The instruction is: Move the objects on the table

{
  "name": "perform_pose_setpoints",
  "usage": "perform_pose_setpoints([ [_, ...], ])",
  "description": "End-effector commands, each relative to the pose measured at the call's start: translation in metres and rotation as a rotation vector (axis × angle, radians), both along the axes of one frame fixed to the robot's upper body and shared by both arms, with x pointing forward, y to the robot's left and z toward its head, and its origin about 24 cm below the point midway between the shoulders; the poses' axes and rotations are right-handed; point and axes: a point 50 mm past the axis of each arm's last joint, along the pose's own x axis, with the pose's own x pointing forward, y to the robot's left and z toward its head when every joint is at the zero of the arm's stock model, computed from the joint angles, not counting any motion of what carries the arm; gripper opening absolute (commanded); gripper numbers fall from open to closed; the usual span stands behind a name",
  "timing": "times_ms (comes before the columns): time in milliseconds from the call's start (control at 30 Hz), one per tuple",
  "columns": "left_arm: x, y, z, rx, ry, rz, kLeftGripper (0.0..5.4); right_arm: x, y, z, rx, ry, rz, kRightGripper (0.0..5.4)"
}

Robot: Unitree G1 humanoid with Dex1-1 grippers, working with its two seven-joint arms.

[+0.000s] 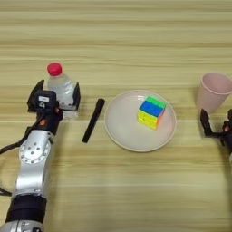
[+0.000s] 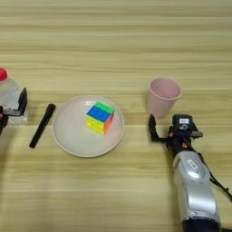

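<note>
In the left eye view we see the wide wooden desk from above. Our left gripper is on the left side, with one black finger on each side of the small clear bottle with the red cap. The bottle stands upright on the desk and the fingers are wide open around it, so we say the gripper is not grasping the bottle. Just right of it lies a black pen, tilted, and next to that a pale pink plate with a bright puzzle cube on it. Far to the right stands the pink cup, upright, mouth up. Our right gripper shows only in part at the picture's edge, just below the cup.

In the right eye view we see the right gripper better — it is just below the cup, near its base. One black finger sticks up on the left of it and the other side is spread away, so it is released and holds nothing. The cup stands free, right of the plate. At the far left edge we see only part of the bottle and one finger of the left gripper beside it — the rest is cut off.
</note>
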Motion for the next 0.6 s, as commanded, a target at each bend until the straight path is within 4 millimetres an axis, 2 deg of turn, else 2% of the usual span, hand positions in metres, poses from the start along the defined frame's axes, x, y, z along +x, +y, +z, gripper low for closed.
perform_pose_setpoints([
  [33,0.006,-0.003,-0.001,-0.005,0.014,-0.017,5.40,-0.005,0.008,0.002,0.000,0.027,0.087,5.38],
  [167,0.008,-0.005,-0.001,-0.005,0.011,-0.022,5.40,-0.015,0.017,0.000,-0.023,0.068,0.191,5.38],
  [300,0.009,-0.005,0.000,-0.003,0.010,-0.025,5.40,-0.020,0.018,0.006,-0.011,0.052,0.230,5.38],
  [533,0.010,-0.005,0.001,-0.009,0.001,-0.020,5.40,-0.022,0.019,0.011,0.001,0.040,0.241,5.38],
  [600,0.010,-0.005,0.002,-0.019,-0.005,-0.020,5.18,-0.022,0.020,0.012,0.002,0.039,0.244,5.40],
])
